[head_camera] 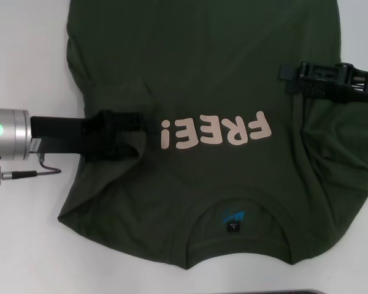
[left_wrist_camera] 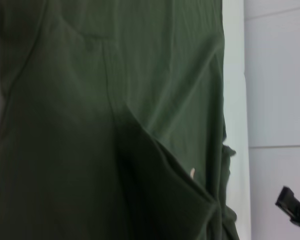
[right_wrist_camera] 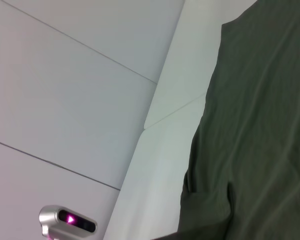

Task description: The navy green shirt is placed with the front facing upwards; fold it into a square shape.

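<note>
On the white table (head_camera: 24, 257) the dark olive-green short-sleeved cotton shirt (head_camera: 202, 73) lies spread, front side up, with its ribbed round collar toward the near edge and its body reaching to the far edge. At the left side, the left gripper (head_camera: 119, 135) lies over the shirt near the left sleeve, and the cloth bunches around its black fingers; I cannot tell if they are closed on the fabric. In the middle of the chest, pale pink block letters (head_camera: 216, 131) read "FREE!", upside down in the head view. Inside the collar sits a small black label (head_camera: 233, 228) with blue print above it, not readable. At the right side, the right gripper (head_camera: 294, 76) is held above the shirt's right part; its state I cannot tell.
</note>
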Action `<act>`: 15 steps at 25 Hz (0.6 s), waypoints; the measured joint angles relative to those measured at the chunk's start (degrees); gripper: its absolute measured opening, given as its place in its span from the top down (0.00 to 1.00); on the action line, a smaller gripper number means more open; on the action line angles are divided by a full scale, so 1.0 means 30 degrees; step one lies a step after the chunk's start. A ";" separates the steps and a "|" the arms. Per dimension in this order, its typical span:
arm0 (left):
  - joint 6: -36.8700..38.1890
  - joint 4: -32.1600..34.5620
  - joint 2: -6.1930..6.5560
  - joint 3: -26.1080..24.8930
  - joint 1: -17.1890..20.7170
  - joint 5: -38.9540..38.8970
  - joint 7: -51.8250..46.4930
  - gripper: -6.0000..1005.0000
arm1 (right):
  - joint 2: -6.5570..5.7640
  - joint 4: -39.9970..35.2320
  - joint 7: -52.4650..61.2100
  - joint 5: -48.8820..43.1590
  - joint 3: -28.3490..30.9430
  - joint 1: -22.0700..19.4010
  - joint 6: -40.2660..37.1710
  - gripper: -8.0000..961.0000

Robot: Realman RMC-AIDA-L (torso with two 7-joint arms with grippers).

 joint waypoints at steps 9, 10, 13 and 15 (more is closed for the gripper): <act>0.0633 0.0093 -0.0379 0.0017 0.0568 0.0067 0.0965 0.22 | 0.0000 0.0098 0.0001 0.0000 -0.0080 0.0086 0.0028 0.11; 0.0645 0.0079 -0.0405 0.0013 0.0650 0.0051 0.1035 0.22 | 0.0001 0.0099 0.0001 0.0000 -0.0074 0.0089 0.0030 0.11; 0.0664 0.0011 -0.0374 -0.0108 0.0876 -0.0032 0.1112 0.22 | 0.0001 0.0106 0.0000 -0.0001 -0.0066 0.0090 0.0031 0.11; 0.0695 -0.0014 -0.0143 -0.0296 0.0996 -0.0088 0.1119 0.22 | 0.0000 0.0111 0.0001 0.0000 -0.0077 0.0100 0.0034 0.11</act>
